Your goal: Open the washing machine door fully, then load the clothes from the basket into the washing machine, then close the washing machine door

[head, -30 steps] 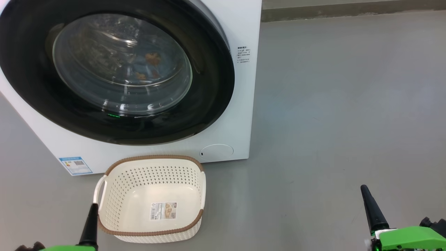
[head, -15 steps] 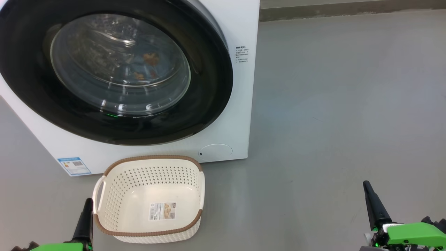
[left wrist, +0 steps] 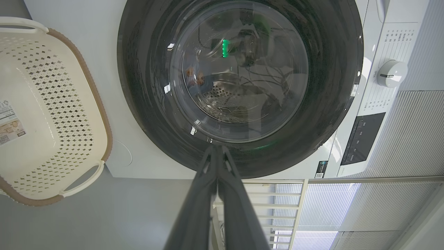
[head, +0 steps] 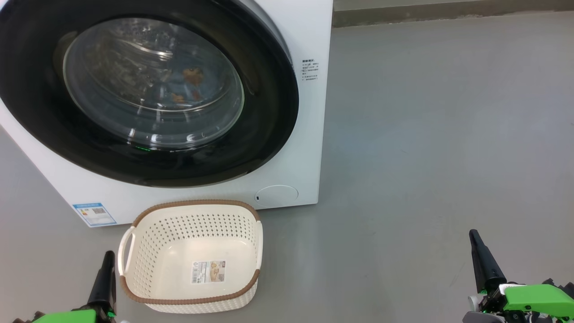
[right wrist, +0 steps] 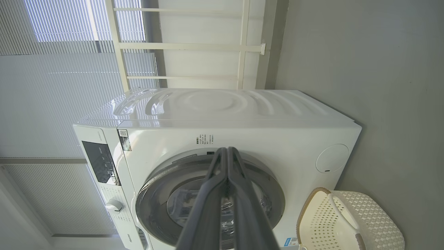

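Note:
The washing machine [head: 309,134] stands at upper left, and its black-rimmed door [head: 269,112] lies flush against the front. Through the glass I see a bit of the blue printed clothes [head: 188,85] in the drum, also visible in the left wrist view as clothes [left wrist: 194,74]. The cream basket [head: 193,207] sits on the floor in front with nothing in it but its paper label. My left gripper [head: 108,258] is shut, just left of the basket's handle and holding nothing. My right gripper [head: 474,237] is shut and empty over bare floor at lower right. The door [left wrist: 145,86] faces my left gripper [left wrist: 216,150].
Grey floor [head: 426,134] stretches to the right of the machine, up to a dark wall base [head: 448,13]. The control panel and white knob [left wrist: 392,73] sit above the door. A white railing [right wrist: 194,45] and blinds stand behind the machine.
My left gripper has shifted a little left, off the basket's handle. The right gripper has crept slightly up the head view. The camera has drifted a touch.

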